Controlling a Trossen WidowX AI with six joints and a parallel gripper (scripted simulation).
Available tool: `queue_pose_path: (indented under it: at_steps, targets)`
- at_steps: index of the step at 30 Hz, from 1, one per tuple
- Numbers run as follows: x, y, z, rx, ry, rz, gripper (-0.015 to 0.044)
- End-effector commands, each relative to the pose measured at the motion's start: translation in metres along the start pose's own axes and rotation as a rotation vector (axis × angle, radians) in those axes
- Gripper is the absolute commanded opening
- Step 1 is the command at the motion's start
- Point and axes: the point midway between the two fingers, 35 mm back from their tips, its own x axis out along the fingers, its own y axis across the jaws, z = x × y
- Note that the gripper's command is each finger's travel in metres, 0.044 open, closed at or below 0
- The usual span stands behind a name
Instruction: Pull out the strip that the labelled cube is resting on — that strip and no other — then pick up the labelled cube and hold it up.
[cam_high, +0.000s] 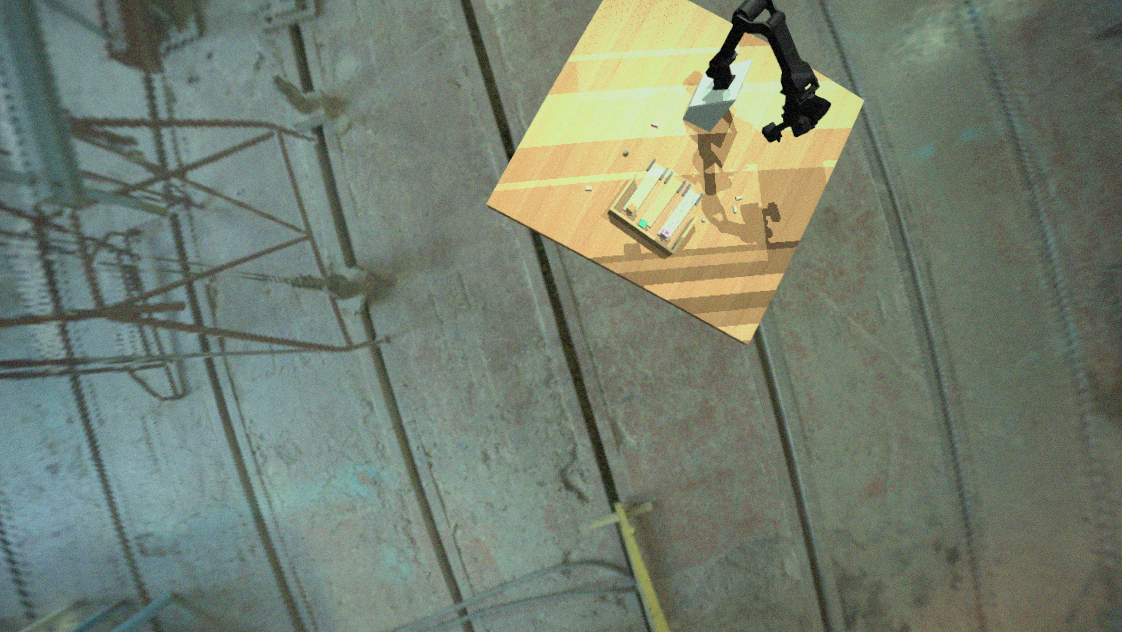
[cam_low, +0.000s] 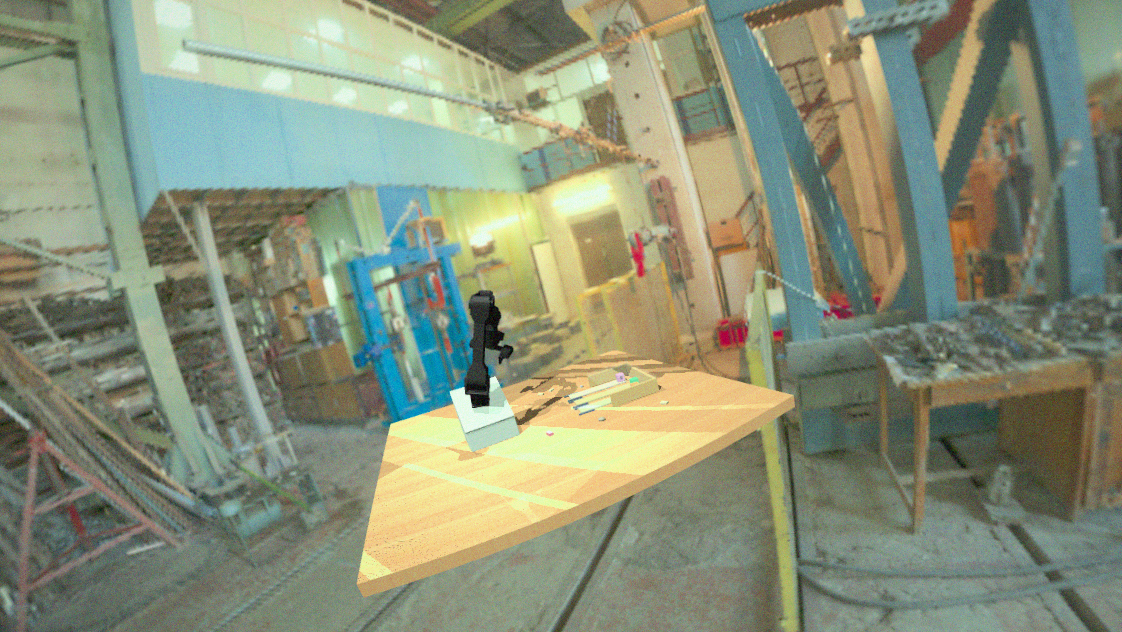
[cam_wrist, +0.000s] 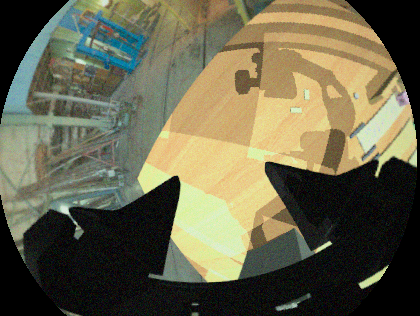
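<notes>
I can see the labelled cube (cam_high: 665, 233), a small pinkish block, sitting at the far end of a pale strip (cam_high: 679, 212) inside the shallow wooden tray (cam_high: 620, 215), with a green cube (cam_high: 643, 224) on the neighbouring strip (cam_high: 645, 193) just beside it. The tray lies on the wooden table (cam_high: 596, 109), well apart from my arm's grey base block (cam_high: 701, 114). My gripper (cam_high: 773, 131) hangs above the table, away from the tray, its fingers spread wide with nothing between them.
</notes>
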Motion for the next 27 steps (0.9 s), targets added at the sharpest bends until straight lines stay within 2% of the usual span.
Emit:
queue_pose_path:
  at_steps: [1,6,13,21,25,27]
  targets:
    - [-0.001,-0.002,0.001,0.000,-0.009,-0.003,0.0400]
    - [-0.021,-0.057,0.026,0.009,-0.237,-0.104,0.0400]
    - [-0.068,-0.156,0.032,0.101,-0.533,-0.368,0.0400]
    - [-0.126,-0.258,-0.020,0.310,-0.708,-0.749,0.0400]
    - [-0.148,-0.291,-0.060,0.430,-0.727,-0.920,0.0400]
    - [-0.151,-0.295,-0.067,0.451,-0.727,-0.946,0.0400]
